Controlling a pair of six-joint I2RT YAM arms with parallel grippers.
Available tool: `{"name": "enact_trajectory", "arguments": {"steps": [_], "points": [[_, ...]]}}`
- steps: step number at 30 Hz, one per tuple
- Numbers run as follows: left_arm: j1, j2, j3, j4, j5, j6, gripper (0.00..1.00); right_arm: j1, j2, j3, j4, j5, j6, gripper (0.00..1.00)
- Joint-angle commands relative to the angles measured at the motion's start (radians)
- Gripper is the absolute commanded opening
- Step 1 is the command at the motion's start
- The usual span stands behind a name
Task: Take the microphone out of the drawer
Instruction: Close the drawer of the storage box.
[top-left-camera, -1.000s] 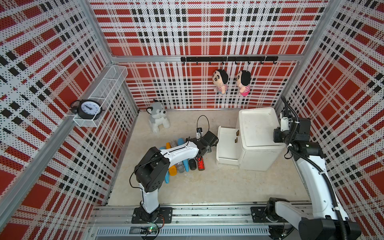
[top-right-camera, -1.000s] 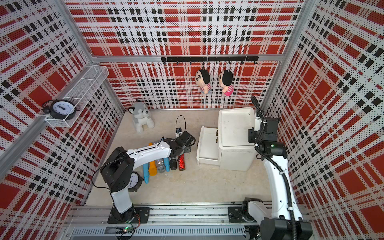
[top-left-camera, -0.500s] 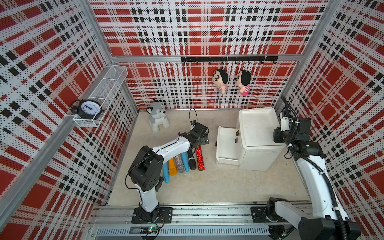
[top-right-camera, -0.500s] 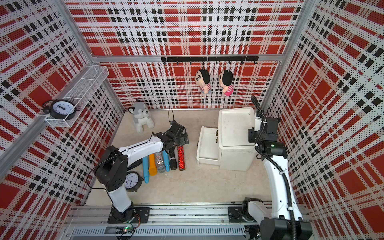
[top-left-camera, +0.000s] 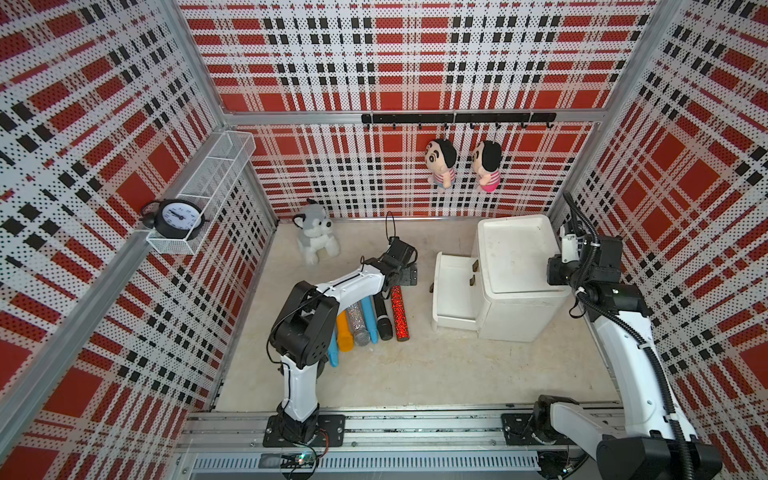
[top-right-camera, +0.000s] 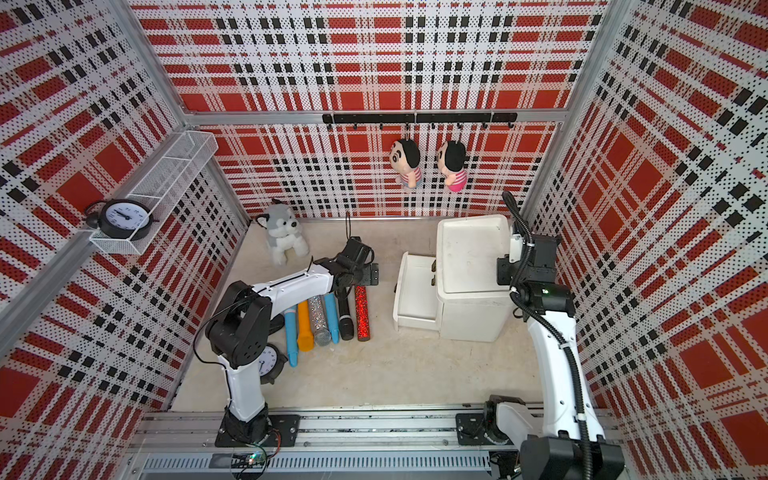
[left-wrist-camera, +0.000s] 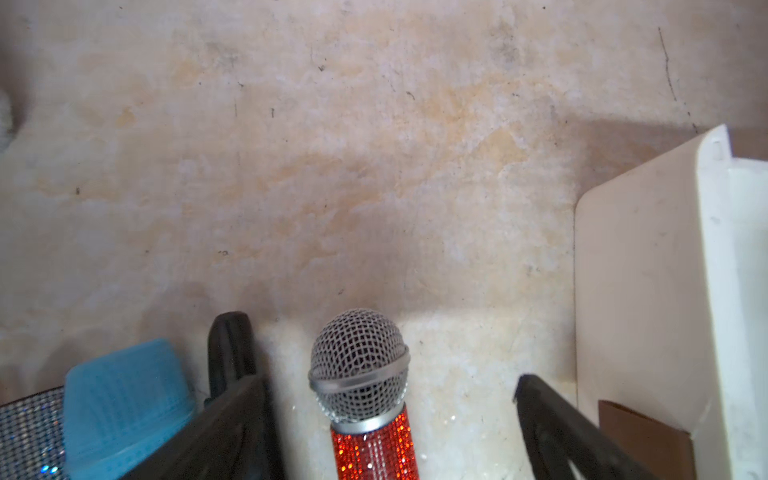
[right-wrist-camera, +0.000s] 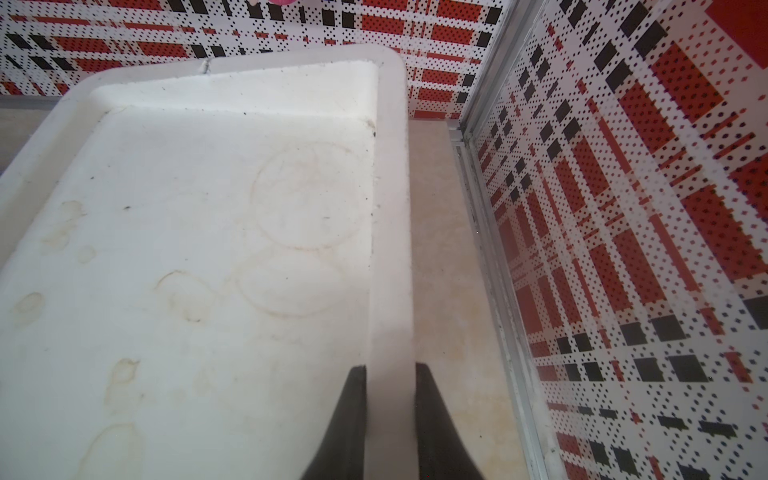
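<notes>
Wire mesh is forming the shelf (top-left-camera: 216, 183) on the left wall (top-left-camera: 83, 166), with a black clock (top-left-camera: 176, 218) sitting at its near end. Six microphones (top-left-camera: 359, 322) are lying side by side on the beige floor (top-left-camera: 436, 374), and the left arm (top-left-camera: 349, 286) is reaching across their upper ends. The red glitter microphone (top-left-camera: 399, 311) is lying at the right end of that row, outside the drawer (top-left-camera: 451, 291), with a strip of bare floor running between them. The left gripper (top-left-camera: 405, 276) is hanging over its head, released and spread wide. The left wrist view is showing the grille sitting free between the fingers (left-wrist-camera: 230, 345), touching neither. Bare floor is stretching from the row toward the front rail (top-left-camera: 415, 428). The drawer is standing pulled out of the cabinet (top-left-camera: 515, 253), its front edge facing the row. The right gripper (right-wrist-camera: 390, 370) is clenching the cabinet's raised rim close beside the right wall (right-wrist-camera: 623, 208), a grip only the right wrist view is revealing. A second clock (top-right-camera: 268, 361) is showing its dial beside the left arm's shoulder in a top view.
</notes>
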Motion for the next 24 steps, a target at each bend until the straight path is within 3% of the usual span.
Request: {"name": "enact_trajectory", "arguments": {"steps": [1, 24], "points": [[-0.026, 0.035, 0.048, 0.001, 0.043, 0.042, 0.98, -0.001, -0.03, 0.051, 0.211, -0.037, -0.065, 0.0], [-0.134, 0.121, 0.131, -0.001, 0.227, 0.073, 0.98, -0.002, -0.018, -0.007, 0.215, -0.045, -0.038, 0.0]]}}
